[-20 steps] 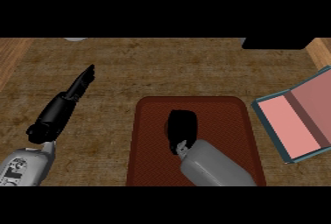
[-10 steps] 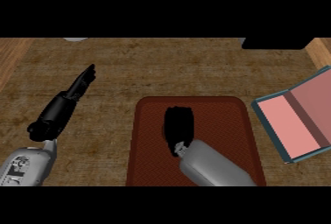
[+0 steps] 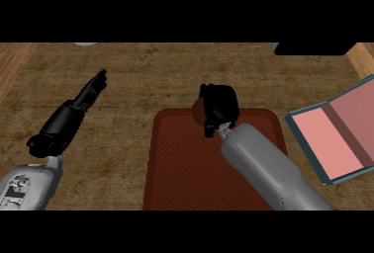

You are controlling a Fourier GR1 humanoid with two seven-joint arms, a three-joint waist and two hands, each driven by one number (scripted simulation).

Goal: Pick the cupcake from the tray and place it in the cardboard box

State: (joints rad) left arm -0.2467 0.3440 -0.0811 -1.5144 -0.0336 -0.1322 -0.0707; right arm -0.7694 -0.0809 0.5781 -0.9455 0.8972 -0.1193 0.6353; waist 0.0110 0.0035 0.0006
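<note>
A dark red tray [image 3: 182, 173] lies on the counter in the middle of the head view. My right hand [image 3: 219, 105] is over the tray's far edge, its fingers curled round the cupcake [image 3: 196, 109]. Only a small brown part of the cupcake shows at the hand's left side. The cardboard box [image 3: 306, 143], with a teal rim and a pink inside, lies open at the right, apart from the hand. My left hand [image 3: 82, 104] rests at the left with straight fingers pointing away, holding nothing.
A black object [image 3: 310, 48] sits at the far right of the counter and a small grey thing [image 3: 86, 44] at the far left edge. Light wooden strips [image 3: 13, 64] border the counter on both sides.
My right hand has moved from the tray's middle toward its far edge and has closed more tightly; brown cupcake now shows beside it. The left hand has not moved.
</note>
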